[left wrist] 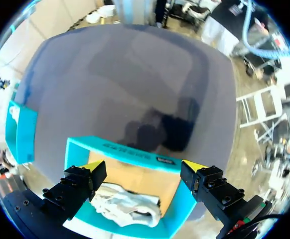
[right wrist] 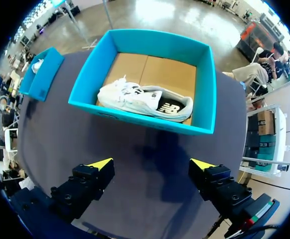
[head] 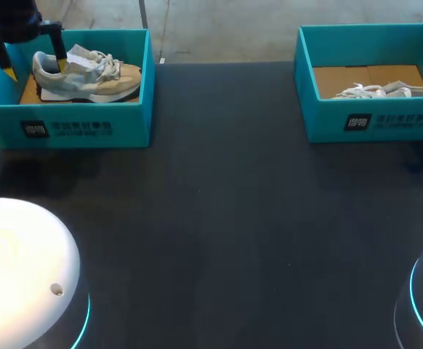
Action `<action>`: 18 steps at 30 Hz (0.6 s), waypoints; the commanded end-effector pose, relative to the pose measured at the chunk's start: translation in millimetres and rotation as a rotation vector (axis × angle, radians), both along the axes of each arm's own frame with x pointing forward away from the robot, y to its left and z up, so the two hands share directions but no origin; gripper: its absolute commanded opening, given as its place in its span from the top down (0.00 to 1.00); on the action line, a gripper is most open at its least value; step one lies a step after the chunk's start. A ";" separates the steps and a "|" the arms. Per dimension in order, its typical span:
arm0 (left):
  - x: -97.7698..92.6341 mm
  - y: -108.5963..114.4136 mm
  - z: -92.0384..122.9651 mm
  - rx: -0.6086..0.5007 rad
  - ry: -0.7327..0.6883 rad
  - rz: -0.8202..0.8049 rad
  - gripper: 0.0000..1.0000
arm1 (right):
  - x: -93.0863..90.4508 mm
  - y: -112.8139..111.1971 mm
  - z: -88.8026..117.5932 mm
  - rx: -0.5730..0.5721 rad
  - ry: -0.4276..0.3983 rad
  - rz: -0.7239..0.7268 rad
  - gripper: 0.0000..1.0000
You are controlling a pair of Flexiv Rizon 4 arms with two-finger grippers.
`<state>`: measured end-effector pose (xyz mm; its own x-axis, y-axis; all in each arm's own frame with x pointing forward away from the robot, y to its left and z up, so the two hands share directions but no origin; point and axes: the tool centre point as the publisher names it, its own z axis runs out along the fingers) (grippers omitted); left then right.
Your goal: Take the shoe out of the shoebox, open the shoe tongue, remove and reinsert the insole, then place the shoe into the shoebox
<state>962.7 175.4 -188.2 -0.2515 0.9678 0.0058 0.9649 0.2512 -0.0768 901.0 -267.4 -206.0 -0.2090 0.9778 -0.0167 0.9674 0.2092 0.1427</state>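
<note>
While left hand (left wrist: 144,166) hangs released over shoe (head: 88,76) in shoebox (head: 73,127), right hand (right wrist: 152,164), also released, fronts 2nd box (right wrist: 135,118).

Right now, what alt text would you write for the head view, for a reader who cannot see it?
The left gripper hangs open over the heel of a beige sneaker in a teal shoebox at the far left of the dark table. A second teal shoebox at the far right holds a white sneaker.
</note>
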 end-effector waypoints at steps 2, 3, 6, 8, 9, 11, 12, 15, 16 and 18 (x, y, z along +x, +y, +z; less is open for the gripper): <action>5.6 15.5 5.4 -0.019 -0.034 -0.087 0.00 | 0.3 -0.2 -0.3 0.001 0.000 0.000 0.00; 7.3 17.6 5.8 -0.015 -0.041 -0.099 0.00 | 0.3 -0.2 -0.3 0.001 0.000 0.000 0.00; 12.6 26.5 9.9 -0.018 -0.057 -0.153 0.00 | 0.3 -0.2 -0.3 0.001 0.000 0.000 0.00; 16.5 36.5 15.4 -0.009 -0.062 -0.195 0.00 | 0.3 -0.2 -0.3 0.001 0.000 0.000 0.00; 18.7 41.6 17.3 0.005 -0.071 -0.217 0.00 | 0.3 -0.2 -0.3 0.001 0.000 0.000 0.00; 26.1 55.6 18.3 0.035 -0.076 -0.252 0.00 | 0.3 -0.2 -0.3 0.001 0.000 0.000 0.00; 28.1 59.3 18.2 0.043 -0.079 -0.256 0.00 | 0.3 -0.2 -0.3 0.001 0.000 0.000 0.00; 39.8 80.9 13.8 0.077 -0.074 -0.296 0.00 | 0.3 -0.2 -0.3 0.001 0.000 0.000 0.00; 44.2 87.9 11.4 0.088 -0.071 -0.306 0.00 | 0.3 -0.2 -0.3 0.001 0.000 0.000 0.00; 52.6 101.0 6.9 0.104 -0.076 -0.313 0.00 | 0.3 -0.2 -0.3 0.001 0.000 0.000 0.00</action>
<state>1000.4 264.7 -175.0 0.0488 0.9931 0.1065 0.9985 -0.0512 0.0200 901.0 -267.4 -206.1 -0.2089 0.9778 -0.0168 0.9674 0.2091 0.1428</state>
